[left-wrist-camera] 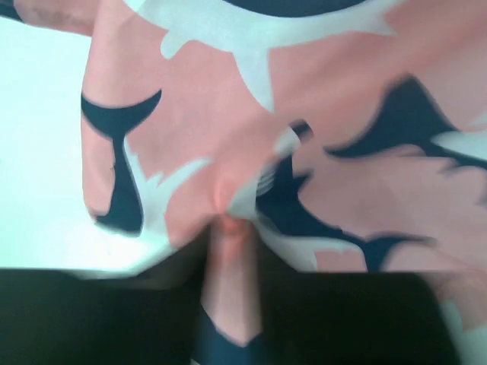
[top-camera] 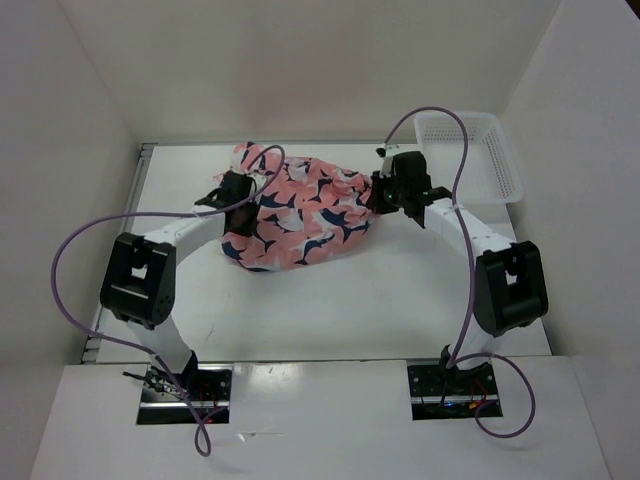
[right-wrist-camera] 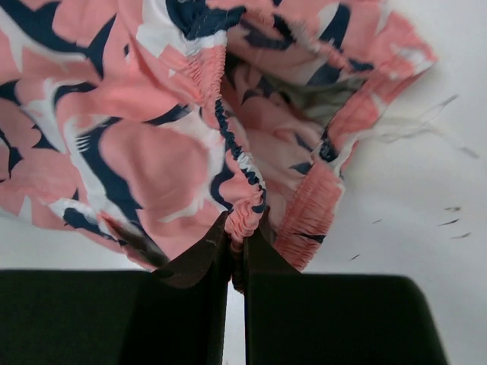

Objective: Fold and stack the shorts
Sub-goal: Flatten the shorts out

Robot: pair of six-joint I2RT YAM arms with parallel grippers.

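The salmon-pink shorts point(top-camera: 300, 215) with navy and white fish shapes lie bunched in the middle of the table, between both arms. My left gripper point(top-camera: 240, 188) is partly open at their left edge; in the left wrist view a fold of the shorts point(left-wrist-camera: 228, 137) is between the dark jaws of my left gripper point(left-wrist-camera: 232, 236). My right gripper point(top-camera: 385, 192) is shut on the right edge. In the right wrist view my right gripper point(right-wrist-camera: 240, 236) clamps the gathered elastic waistband point(right-wrist-camera: 243, 182) of the shorts point(right-wrist-camera: 129, 152).
A white plastic mesh basket point(top-camera: 490, 150) stands at the back right corner. White walls close in the table point(top-camera: 330, 310) at the back and on both sides.
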